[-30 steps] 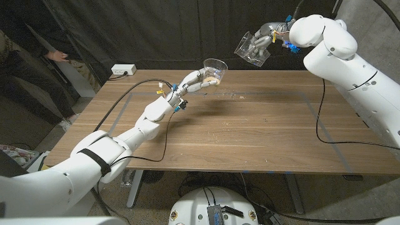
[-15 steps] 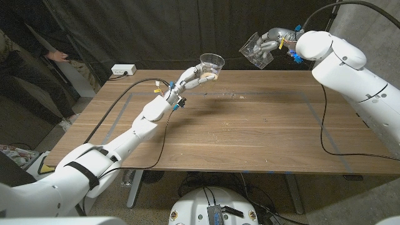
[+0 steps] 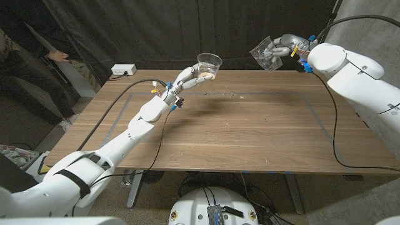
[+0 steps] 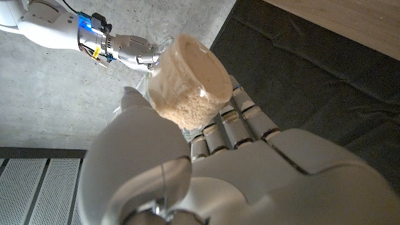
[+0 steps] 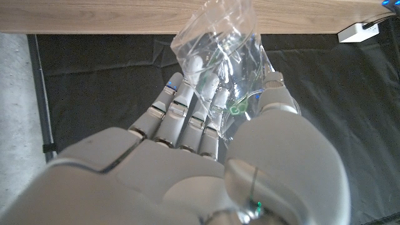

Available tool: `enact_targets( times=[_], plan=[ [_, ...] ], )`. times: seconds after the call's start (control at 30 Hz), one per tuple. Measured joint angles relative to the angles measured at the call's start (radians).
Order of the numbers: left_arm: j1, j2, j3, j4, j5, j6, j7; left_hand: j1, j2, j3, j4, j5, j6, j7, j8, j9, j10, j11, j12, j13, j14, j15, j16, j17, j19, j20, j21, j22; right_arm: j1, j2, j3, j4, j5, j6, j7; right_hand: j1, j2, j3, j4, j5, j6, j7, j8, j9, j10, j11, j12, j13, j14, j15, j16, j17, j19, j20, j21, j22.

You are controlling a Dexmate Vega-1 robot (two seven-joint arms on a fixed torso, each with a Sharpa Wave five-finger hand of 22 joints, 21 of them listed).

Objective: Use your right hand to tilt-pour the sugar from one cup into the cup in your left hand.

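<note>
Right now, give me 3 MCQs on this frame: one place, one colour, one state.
1. Where is the cup in the left hand?
A. standing on the table
B. held up over the table's far edge
C. on the floor

2. What colour is the power strip at the table's far left corner?
A. white
B. red
C. black

3. What state is the cup in the right hand?
A. upright and full
B. tilted, clear, no sugar visible
C. lying on the table

Key: 1 B, the left cup is lifted off the wood in the head view. 2 A, its casing is white. 3 B, the right cup leans toward the left one and looks empty; sugar sits in the left cup.
</note>
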Motion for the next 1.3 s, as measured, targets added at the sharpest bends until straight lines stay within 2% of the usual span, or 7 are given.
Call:
enact_targets(
  times=[0.03,0.1,0.23,0.57,1.3],
  plan=[
    [0.002,0.002,-0.001,-0.005,0.0,0.0,0.0,0.0,0.0,0.0,0.0,0.0,0.0,0.0,0.0,0.0,0.0,0.0,0.0,0.0,0.0,0.0,0.0,0.0,0.0,0.0,0.0,0.0,0.0,0.0,0.0,0.0,0.011,0.008,-0.012,0.0,0.0,0.0,0.0,0.0,0.0,0.0,0.0,0.0,0.0,0.0,0.0,0.0,0.002,-0.002,0.0,0.0,0.0,0.0,0.0,0.0],
    [0.006,0.008,-0.004,-0.018,0.003,0.017,0.009,0.003,0.003,0.0,0.0,0.0,0.0,0.0,0.0,0.0,0.0,0.0,0.0,0.0,-0.004,-0.004,0.0,0.0,0.0,0.0,0.0,0.0,-0.051,-0.021,0.04,0.015,0.04,0.029,-0.041,0.003,-0.003,0.0,0.0,0.0,0.0,0.0,0.0,0.001,0.0,0.0,0.0,0.003,0.005,-0.005,0.0,0.0,0.0,0.0,0.0,0.0],
    [0.013,0.018,-0.008,-0.037,0.005,0.031,0.015,0.003,0.003,0.0,0.0,0.0,0.0,0.0,0.0,0.0,-0.004,-0.001,0.0,0.0,-0.005,-0.005,0.0,0.005,0.0,0.0,0.0,0.0,-0.088,-0.034,0.068,0.029,0.079,0.059,-0.083,0.004,-0.004,0.0,0.0,0.0,0.0,0.0,0.0,0.005,0.003,-0.003,0.0,0.004,0.007,-0.003,0.0,0.001,0.0,0.0,0.0,0.0],
    [0.027,0.034,-0.019,-0.072,0.008,0.053,0.028,0.004,0.004,0.0,0.0,0.0,-0.004,-0.003,0.0,0.0,-0.008,0.0,0.0,-0.001,-0.005,-0.005,0.0,0.005,0.0,0.0,0.0,0.0,-0.129,-0.038,0.086,0.055,0.141,0.117,-0.179,0.002,-0.002,0.0,0.0,0.0,0.0,0.0,0.005,0.009,0.01,-0.006,-0.003,0.004,0.007,-0.003,0.0,0.001,0.0,0.0,0.0,0.0],
    [0.025,0.028,-0.033,-0.066,-0.039,0.068,0.02,0.009,0.009,0.0,0.0,0.0,-0.013,-0.002,0.0,0.0,-0.01,0.002,0.0,-0.005,-0.011,0.0,0.0,0.005,-0.004,0.004,0.0,0.0,-0.215,0.05,0.065,0.132,0.163,0.272,-0.374,0.0,0.0,0.0,0.0,0.0,0.0,0.0,0.008,0.015,0.032,-0.007,0.004,0.009,0.029,-0.011,0.0,0.006,0.016,-0.002,0.0,0.0]
  ],
)
